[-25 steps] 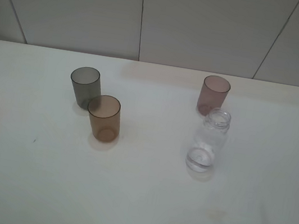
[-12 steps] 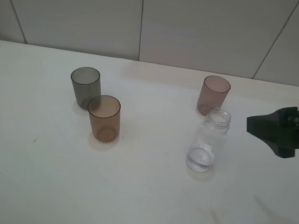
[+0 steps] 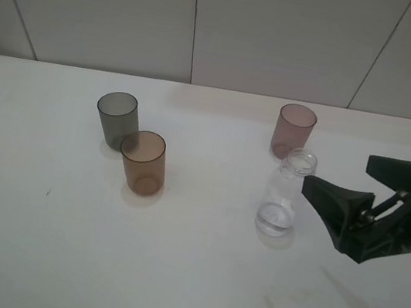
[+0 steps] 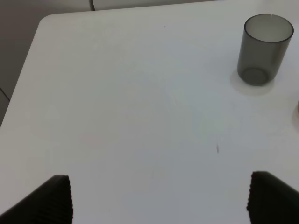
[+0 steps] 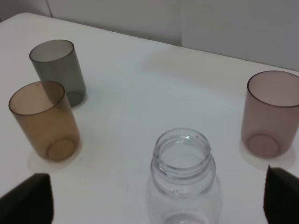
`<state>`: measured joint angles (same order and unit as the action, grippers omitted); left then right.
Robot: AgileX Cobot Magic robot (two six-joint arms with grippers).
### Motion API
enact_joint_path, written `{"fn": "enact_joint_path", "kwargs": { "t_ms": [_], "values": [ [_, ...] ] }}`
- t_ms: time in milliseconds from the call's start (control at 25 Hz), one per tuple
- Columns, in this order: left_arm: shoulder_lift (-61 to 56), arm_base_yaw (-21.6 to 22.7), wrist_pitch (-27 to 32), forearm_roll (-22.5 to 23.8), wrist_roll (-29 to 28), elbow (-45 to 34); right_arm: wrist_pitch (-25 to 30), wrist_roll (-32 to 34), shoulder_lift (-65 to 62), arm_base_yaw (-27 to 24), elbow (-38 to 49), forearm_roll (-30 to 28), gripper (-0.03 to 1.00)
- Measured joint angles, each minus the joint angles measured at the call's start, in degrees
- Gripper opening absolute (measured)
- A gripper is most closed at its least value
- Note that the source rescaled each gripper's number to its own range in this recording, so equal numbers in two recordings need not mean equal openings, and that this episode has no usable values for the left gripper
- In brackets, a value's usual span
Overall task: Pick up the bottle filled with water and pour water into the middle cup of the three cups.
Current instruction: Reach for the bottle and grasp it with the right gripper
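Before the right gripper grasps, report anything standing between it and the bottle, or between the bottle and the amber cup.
Nothing visible stands in either path. The open right gripper faces the bottle directly, and only bare table lies between bottle and amber cup. The pink cup stands behind the bottle, off both lines.

I saw a white table (image 3: 184,291) with a panelled grey wall (image 3: 287,34) behind its far edge, and one small dark speck (image 3: 48,192) near its left edge.

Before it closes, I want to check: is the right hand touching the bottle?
Apart. Right wrist view: bare table lies between the bottle and both fingers of the right hand.
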<state>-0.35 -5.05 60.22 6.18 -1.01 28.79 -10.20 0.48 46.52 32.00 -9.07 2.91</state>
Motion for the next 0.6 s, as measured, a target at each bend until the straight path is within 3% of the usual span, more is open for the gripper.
{"fn": "enact_joint_path", "kwargs": {
  "t_ms": [600],
  "values": [
    [0.0, 0.0, 0.0, 0.0, 0.0, 0.0, -19.39, 1.42, 15.24, 0.0, 5.07, 0.99, 0.91]
  ]
}}
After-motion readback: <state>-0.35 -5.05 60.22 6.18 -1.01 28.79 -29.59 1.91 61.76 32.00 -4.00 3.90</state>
